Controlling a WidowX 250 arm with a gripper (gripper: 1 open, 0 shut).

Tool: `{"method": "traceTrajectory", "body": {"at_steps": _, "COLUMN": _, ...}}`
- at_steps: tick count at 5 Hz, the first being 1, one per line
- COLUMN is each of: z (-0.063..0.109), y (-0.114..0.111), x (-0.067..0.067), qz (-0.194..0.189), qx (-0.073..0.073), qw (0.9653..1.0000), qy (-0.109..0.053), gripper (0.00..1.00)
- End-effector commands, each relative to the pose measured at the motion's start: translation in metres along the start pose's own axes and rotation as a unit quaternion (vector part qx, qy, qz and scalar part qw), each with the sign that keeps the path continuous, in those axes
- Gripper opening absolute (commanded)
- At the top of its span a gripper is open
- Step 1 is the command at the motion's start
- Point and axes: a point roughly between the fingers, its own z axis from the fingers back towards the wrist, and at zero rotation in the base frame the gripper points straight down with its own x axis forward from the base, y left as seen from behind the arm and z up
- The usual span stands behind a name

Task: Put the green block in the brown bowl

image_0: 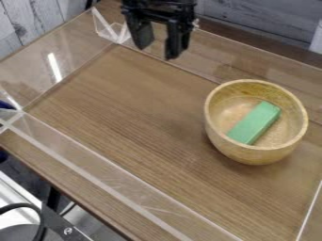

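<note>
Block (255, 124) is in the bowl (224, 97) — bright green flat bar, lying tilted on the bowl's inner floor, its long axis running from lower left to upper right. It looks fully inside the rim, nothing overhanging. Bowl is round, light brown wood with a thick rim, sitting at the right side of the table (126, 122), close to the right clear wall.

Gripper (163, 40) hangs at the top centre of the view, pointing down, black, its two fingers (145, 36) spread wide apart with clear table showing between them. Nothing between the fingers — it holds nothing. It is well apart from the bowl, up and to the left of it, over the far part of the table. Whether the fingertips touch the surface cannot be told from this angle.

Table is dark brown wood grain, enclosed by a low clear plastic wall (51, 66) on all visible sides. A small clear bracket (111, 28) stands at the far left corner, just left of the gripper. White planks (32, 21) show behind the wall at top left. Black wheel-like part (18, 224) at the bottom left corner, outside the enclosure, partly cut off.
</note>
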Motion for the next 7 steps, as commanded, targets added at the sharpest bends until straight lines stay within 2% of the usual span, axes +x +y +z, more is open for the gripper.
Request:
{"method": "traceTrajectory", "body": {"at_steps": 1, "z": 0.010, "y": -0.020, "x": 0.014, "qz": -0.024, "qx": 0.002, "qw": 0.9993, "qy": -0.027, "gripper": 1.00}}
{"method": "traceTrajectory", "body": {"at_steps": 2, "z": 0.000, "y": -0.048, "x": 0.018, "qz": -0.052, "qx": -0.002, "qw": 0.9984, "qy": -0.021, "gripper": 0.00}}
{"method": "traceTrajectory", "body": {"at_steps": 3, "z": -0.014, "y": -0.079, "x": 0.028, "qz": -0.081, "qx": -0.006, "qw": 0.9966, "qy": -0.013, "gripper": 0.00}}
{"method": "traceTrajectory", "body": {"at_steps": 4, "z": -0.025, "y": -0.094, "x": 0.036, "qz": -0.095, "qx": -0.009, "qw": 0.9954, "qy": -0.008, "gripper": 0.00}}
{"method": "traceTrajectory", "body": {"at_steps": 5, "z": -0.019, "y": -0.091, "x": 0.035, "qz": -0.094, "qx": -0.009, "qw": 0.9954, "qy": -0.012, "gripper": 1.00}}
{"method": "traceTrajectory", "body": {"at_steps": 7, "z": 0.000, "y": -0.086, "x": 0.032, "qz": -0.091, "qx": -0.013, "qw": 0.9955, "qy": -0.025, "gripper": 1.00}}
